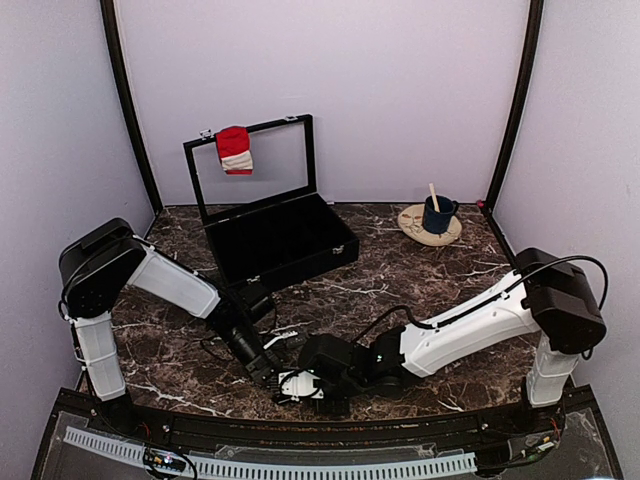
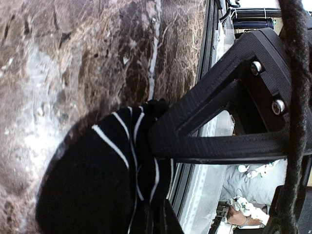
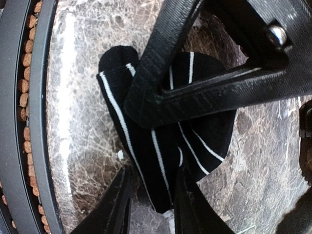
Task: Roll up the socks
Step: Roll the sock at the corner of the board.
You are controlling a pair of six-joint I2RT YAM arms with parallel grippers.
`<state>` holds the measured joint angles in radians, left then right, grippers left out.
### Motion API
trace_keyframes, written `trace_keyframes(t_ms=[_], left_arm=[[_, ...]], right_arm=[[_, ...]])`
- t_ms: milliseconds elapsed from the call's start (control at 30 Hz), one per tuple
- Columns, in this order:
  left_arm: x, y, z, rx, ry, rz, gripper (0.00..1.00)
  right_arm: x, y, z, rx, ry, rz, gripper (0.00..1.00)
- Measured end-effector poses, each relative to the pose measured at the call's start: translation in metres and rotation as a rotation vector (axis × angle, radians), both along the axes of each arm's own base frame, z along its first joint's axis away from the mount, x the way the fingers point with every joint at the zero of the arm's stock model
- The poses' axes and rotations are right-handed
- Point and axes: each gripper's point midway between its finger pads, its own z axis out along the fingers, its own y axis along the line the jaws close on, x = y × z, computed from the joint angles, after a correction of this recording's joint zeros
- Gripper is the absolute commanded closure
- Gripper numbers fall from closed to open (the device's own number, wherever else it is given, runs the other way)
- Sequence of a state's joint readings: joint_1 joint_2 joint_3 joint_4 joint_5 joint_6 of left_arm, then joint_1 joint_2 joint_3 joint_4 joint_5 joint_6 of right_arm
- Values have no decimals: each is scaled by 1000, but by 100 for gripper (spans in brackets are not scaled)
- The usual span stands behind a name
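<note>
The soft black sock with thin white stripes (image 3: pixel 161 156) lies bunched on the brown marble counter (image 3: pixel 83 126). The left hand (image 3: pixel 151 204) is clenched on its end. The right hand (image 1: pixel 318 383) lies across it, and I cannot tell whether it grips.

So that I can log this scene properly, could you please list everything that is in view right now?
table: one, dark marbled, under everything
case: one, black, open, back left
red sock: one, red and white, draped over the case lid
black sock: one, black with white stripes, on the table at its near edge
coaster: one, light wood, back right
mug: one, dark blue, on the coaster
stick: one, pale wood, standing in the mug
left gripper: one, black, shut on the black sock
right gripper: one, black, finger across the black sock
</note>
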<state>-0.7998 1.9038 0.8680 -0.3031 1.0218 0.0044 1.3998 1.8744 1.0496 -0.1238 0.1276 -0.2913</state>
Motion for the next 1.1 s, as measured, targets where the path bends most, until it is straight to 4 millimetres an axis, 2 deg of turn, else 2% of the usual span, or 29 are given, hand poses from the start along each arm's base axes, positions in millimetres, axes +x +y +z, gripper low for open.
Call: trace_keyframes(t_ms=[467, 600, 667, 867, 1100], left_arm=[[1, 7, 0, 9, 10, 0, 100], [3, 8, -1, 15, 5, 5, 81], [5, 8, -2, 22, -9, 10, 74], [13, 12, 4, 34, -72, 42, 66], [21, 19, 7, 66, -162, 101, 63]], right_arm=[[7, 8, -2, 22, 27, -11, 100], [8, 8, -1, 28, 54, -17, 100], [8, 8, -1, 29, 68, -18, 100], [9, 8, -1, 29, 112, -31, 100], [10, 9, 0, 13, 175, -55, 100]])
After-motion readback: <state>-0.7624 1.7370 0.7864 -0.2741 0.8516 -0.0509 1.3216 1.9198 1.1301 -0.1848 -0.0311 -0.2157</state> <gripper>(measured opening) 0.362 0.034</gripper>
